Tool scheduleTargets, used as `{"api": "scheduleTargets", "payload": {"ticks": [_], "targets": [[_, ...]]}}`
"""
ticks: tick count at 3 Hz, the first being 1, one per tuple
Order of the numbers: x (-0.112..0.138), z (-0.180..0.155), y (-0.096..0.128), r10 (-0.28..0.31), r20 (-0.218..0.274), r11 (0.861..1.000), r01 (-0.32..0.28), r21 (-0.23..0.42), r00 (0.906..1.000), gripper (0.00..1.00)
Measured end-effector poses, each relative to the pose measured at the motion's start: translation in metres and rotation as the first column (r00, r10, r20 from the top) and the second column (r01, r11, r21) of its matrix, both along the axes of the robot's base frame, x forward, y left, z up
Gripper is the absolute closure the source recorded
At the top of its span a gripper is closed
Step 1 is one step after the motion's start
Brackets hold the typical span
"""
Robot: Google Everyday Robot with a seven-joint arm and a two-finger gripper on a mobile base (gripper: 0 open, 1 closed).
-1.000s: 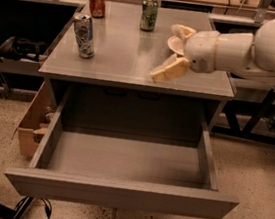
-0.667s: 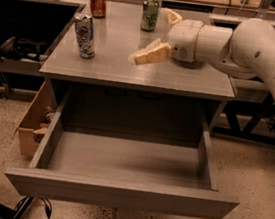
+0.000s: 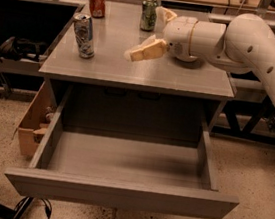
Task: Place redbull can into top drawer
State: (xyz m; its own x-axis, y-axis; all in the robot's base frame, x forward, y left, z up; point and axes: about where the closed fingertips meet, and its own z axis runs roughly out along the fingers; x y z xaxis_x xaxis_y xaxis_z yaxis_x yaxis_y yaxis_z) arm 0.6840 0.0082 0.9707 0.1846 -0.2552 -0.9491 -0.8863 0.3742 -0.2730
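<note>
Standing upright near the left edge of the cabinet top (image 3: 191,81), the redbull can (image 3: 84,35) is untouched and not yet in hand. A cardboard box (image 3: 30,125) sits on the floor below and left of it, against the cabinet's side. Farther back, the red-orange can (image 3: 97,0) stands at the far edge, just right of the redbull can's line. The green can (image 3: 149,13) stands right of that one, also at the far edge. The gripper (image 3: 148,36) hovers over the middle of the top, just beside the green can, well apart from the redbull can. Its two fingers are spread wide and hold nothing; the near finger (image 3: 145,50) points left and slightly down. The pale arm (image 3: 266,53) comes in from the right. Below, the top drawer (image 3: 121,194) is pulled fully out toward the near side, its grey interior bare. Judged step: the approach, before any grasp. The next move calls for travel left across the top and a little nearer, keeping the spread fingers clear of the green can. They should then come to either side of the slim can's body. A sideways nudge could topple it, since it is tall and narrow. Lift and carry to the drawer come only after a firm close.
</note>
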Motion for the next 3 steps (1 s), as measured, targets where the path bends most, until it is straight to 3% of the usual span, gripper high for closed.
{"api": "scheduleTargets", "payload": {"ticks": [1,2,3], "targets": [[0.017,-0.005,0.037,0.068,-0.067,0.997,-0.066,0.026,0.9954,0.00],[0.032,-0.007,0.082,0.096,-0.095,0.995,-0.096,0.007,0.9909,0.00],[0.048,-0.018,0.118,0.077,-0.114,0.996,-0.081,-0.034,0.9905,0.00]]}}
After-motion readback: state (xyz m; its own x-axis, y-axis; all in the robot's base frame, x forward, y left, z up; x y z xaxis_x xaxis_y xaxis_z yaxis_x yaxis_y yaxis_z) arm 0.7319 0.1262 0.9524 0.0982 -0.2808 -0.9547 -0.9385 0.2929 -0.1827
